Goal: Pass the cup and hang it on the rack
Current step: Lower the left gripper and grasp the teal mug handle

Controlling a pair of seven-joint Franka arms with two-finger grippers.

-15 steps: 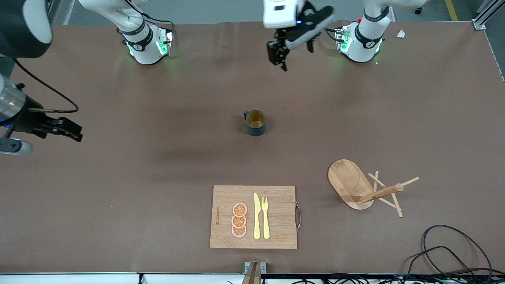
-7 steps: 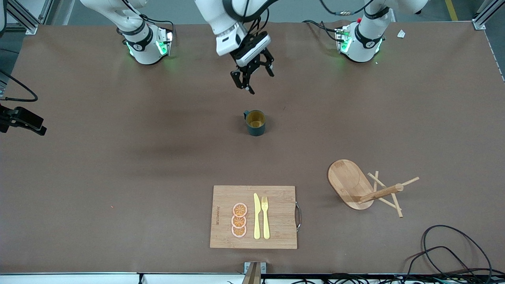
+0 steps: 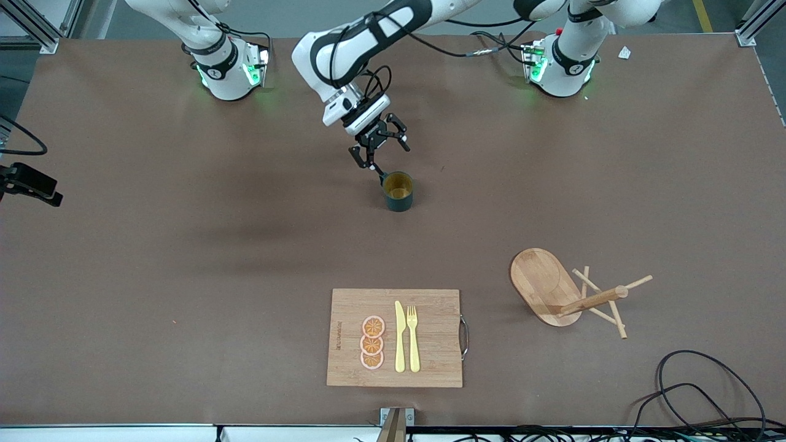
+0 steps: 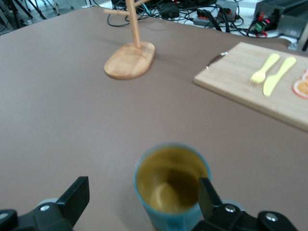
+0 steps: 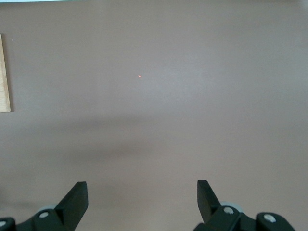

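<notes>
The dark teal cup (image 3: 398, 191) with its yellow-ochre inside stands upright in the middle of the table, handle toward the robots' bases. My left gripper (image 3: 387, 157) is open, low over the table just beside the cup on the bases' side. In the left wrist view the cup (image 4: 171, 183) sits between the open fingers, close to one finger (image 4: 208, 195), and the left gripper (image 4: 143, 195) holds nothing. The wooden rack (image 3: 543, 285) stands toward the left arm's end, nearer the camera; it also shows in the left wrist view (image 4: 130, 60). My right gripper (image 5: 142, 190) is open and empty over bare table at the right arm's end (image 3: 34, 186).
A bamboo cutting board (image 3: 430, 307) with a yellow knife (image 3: 400, 336), a fork (image 3: 412, 337) and orange slices (image 3: 372, 342) lies near the front edge. Black cables (image 3: 706, 387) lie at the front corner of the left arm's end.
My left gripper has swung from near its base down toward the cup and now sits low beside it. My right gripper has drawn away toward the right arm's end of the table.
</notes>
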